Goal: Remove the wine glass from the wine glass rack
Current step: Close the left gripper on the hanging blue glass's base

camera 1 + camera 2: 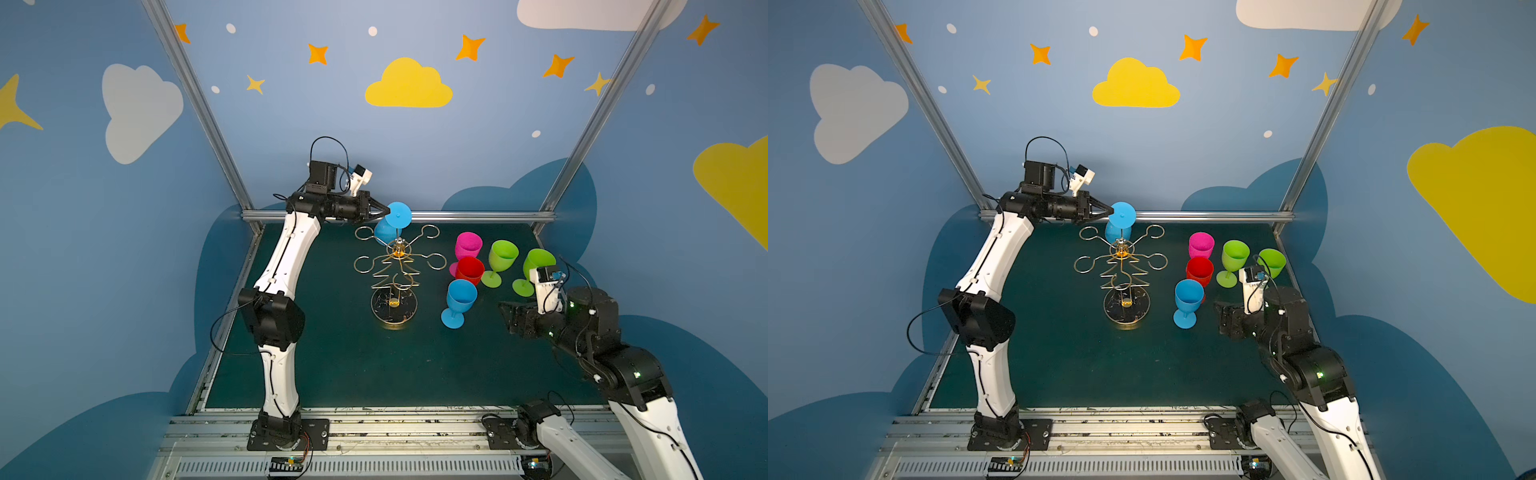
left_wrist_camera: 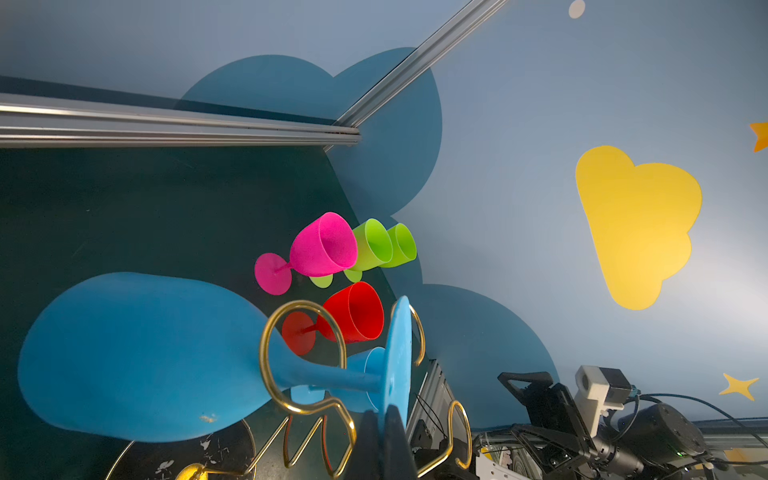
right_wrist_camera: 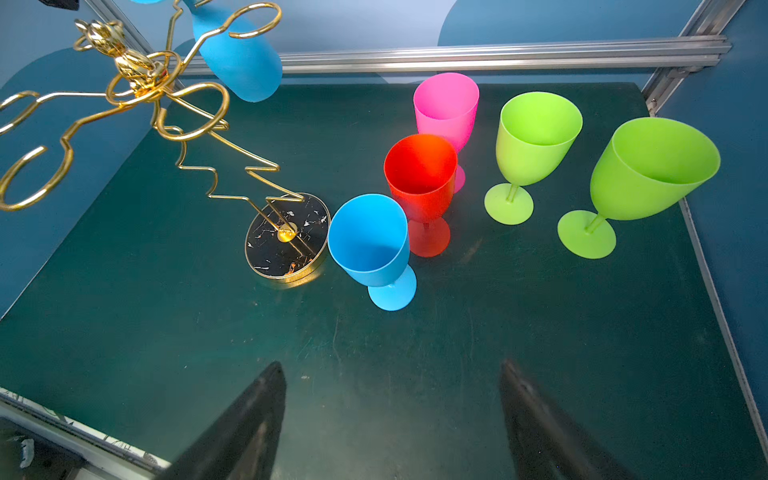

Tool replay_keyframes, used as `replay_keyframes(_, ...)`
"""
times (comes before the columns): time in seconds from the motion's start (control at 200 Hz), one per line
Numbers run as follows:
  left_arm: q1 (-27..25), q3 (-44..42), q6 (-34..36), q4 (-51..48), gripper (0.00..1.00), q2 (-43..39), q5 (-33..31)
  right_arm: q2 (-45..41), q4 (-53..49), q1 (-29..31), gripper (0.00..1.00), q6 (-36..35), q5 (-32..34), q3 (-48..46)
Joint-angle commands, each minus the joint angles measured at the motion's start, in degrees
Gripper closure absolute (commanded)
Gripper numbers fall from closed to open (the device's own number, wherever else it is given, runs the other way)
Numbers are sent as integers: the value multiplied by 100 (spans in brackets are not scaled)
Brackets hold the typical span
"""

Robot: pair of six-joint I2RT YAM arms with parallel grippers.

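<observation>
Glass [image 1: 399, 214] is seen in a top view hung inverted on the rack [image 1: 399, 250], foot pinched by the left gripper [image 1: 384, 214]; in the left wrist view, stem ringed by a loop [image 2: 263, 357]; in the right wrist view, right gripper [image 3: 392, 365] spread wide.

A: Finish of wine glass rack [image 1: 399, 250]?
B: Gold wire, polished metal, very glossy. Its base [image 3: 266, 247]: black marble look, pale flecks, shiny, gold metal rim.
A: And wine glass [image 2: 137, 357] hung there?
B: Blue plastic, matt, smooth; small pale scuff on bowl.
A: Same for pink glass [image 3: 446, 108], red glass [image 3: 419, 178], blue glass [image 3: 370, 245], green glass [image 3: 536, 137], green glass by right edge [image 3: 648, 174]?
B: Yes: plastic, matt, smooth, faintly translucent.
A: And tabletop [image 3: 415, 374]?
B: Dark green mat, matt, fine grain, faint pale scratches.
A: Then frame rail [image 3: 457, 54] along far edge?
B: Bare aluminium, satin sheen, grooved.
A: And wall [image 1: 415, 145] behind?
B: Printed blue panel, matt, smooth.
</observation>
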Motion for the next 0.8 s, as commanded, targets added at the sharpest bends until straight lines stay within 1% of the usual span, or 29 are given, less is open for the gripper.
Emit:
replay_keyframes(0.0, 40, -107, 134, -85, 97, -281, 169, -95, -127, -25, 20, 38, 14, 115)
replay_keyframes(0.225, 40, -326, 238, -200, 97, -399, 236, -166, -130, -22, 20, 41, 26, 79)
replay_keyframes(0.481, 22, -715, 185, -17, 97, -615, 280, -200, -111, -26, 20, 31, 43, 22)
replay_keyframes(0.791, -115, -717, 178, 24, 97, -545, 324, -202, -84, -25, 20, 41, 45, -33)
